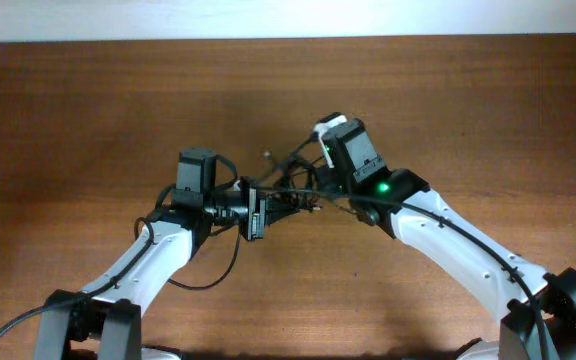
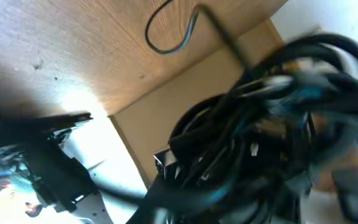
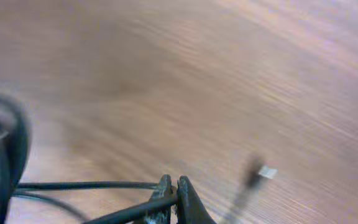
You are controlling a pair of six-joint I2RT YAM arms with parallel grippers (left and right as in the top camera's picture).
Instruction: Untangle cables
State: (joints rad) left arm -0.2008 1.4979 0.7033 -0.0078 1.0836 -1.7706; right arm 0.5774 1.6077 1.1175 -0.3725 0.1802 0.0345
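Cables [image 1: 290,196] pinched by right gripper [image 3: 174,186], angled inward toward left gripper [image 1: 260,212].

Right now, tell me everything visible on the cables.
The cables are thin black flexible cords, rubbery-looking, loosely tangled over the table between the left gripper and right gripper. The right is shut on one strand, drawn straight leftward in its view; a small silvery plug end lies blurred nearby. Other strands reach the shut left one; a grip there is unclear. One loop hangs above the wood.
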